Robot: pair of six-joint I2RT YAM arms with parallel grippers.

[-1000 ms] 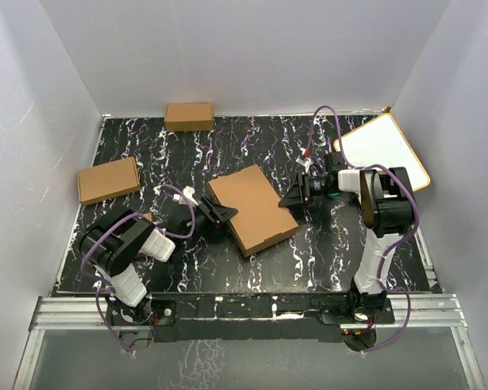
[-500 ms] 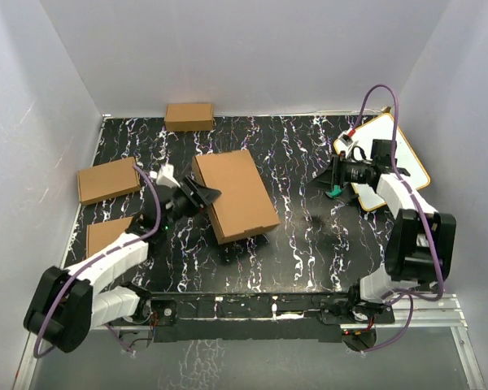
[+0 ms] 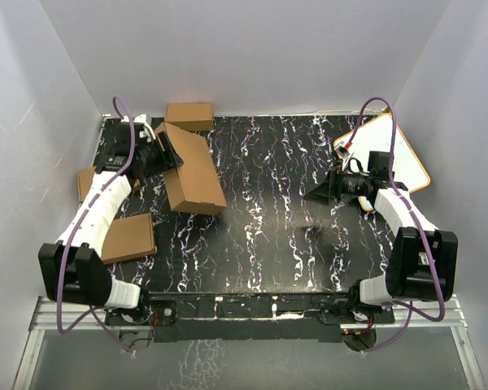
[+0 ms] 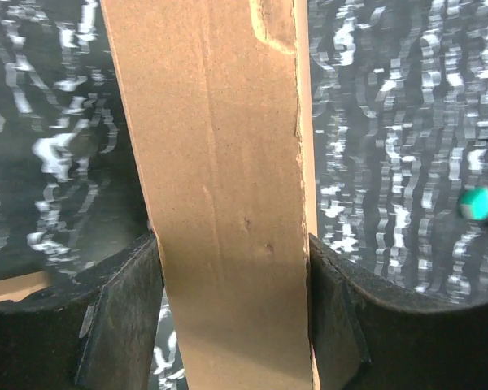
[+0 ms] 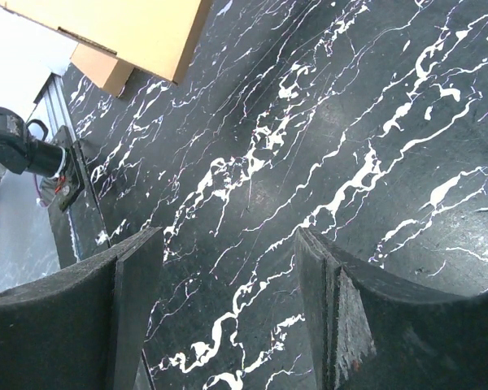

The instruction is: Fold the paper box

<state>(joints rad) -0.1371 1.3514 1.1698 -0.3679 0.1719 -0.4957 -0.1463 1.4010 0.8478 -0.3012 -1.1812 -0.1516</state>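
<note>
Top external: box (image 3: 193, 171) swung to the far left, centre left bare

Seen from above, the box sat mid-tabletop a second ago with both arms at it. Half a second ago the left arm was already drawing it leftward while the right arm pulled away toward the white board (image 3: 390, 146). Now the box is at the far left, lying at a slant, and the left fingers (image 3: 161, 152) pinch its far-left edge. The left wrist view confirms this: cardboard fills the gap between both fingers (image 4: 114, 325). The box looks closed and shallow, so we judge the folding done and this to be a carry to the side. We cannot tell whether it rests on the tabletop (image 3: 268, 236) or hangs just above it.

The right fingers (image 3: 317, 195) are spread with nothing between them, and their wrist view shows only tabletop in the gap.

Room is tight on the left. A small box (image 3: 189, 116) sits just beside the box's far corner, another (image 3: 87, 180) is near the left wall, and a third (image 3: 128, 237) lies nearer to us. Open room lies to the right, across the middle.
</note>
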